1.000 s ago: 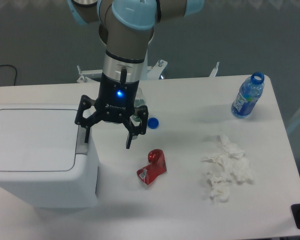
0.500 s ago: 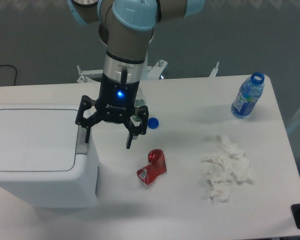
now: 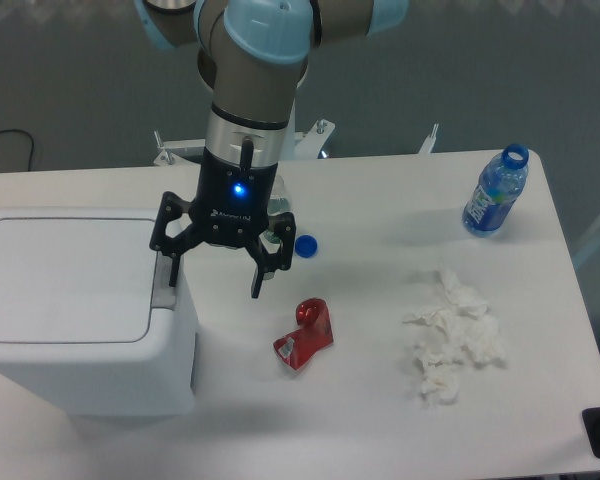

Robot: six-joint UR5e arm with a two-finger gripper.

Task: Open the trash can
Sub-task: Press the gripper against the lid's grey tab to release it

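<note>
We found the trash can (image 3: pixel 80 310) at the table's (image 3: pixel 380 420) left edge, lid closed flat; the hand (image 3: pixel 215 276) hung spread just beside its right rim, one fingertip (image 3: pixel 170 277) over the grey tab (image 3: pixel 166 297); nearby lay a blue cap (image 3: pixel 305 245), red wrapper (image 3: pixel 305 333), crumpled tissues (image 3: pixel 452 338); a water bottle (image 3: pixel 495 192) stood far right.

Almost nothing is different — the gripper (image 3: pixel 215 276) has stayed just where it was, at the grey tab (image 3: pixel 166 292) of the trash can (image 3: pixel 75 310)
</note>
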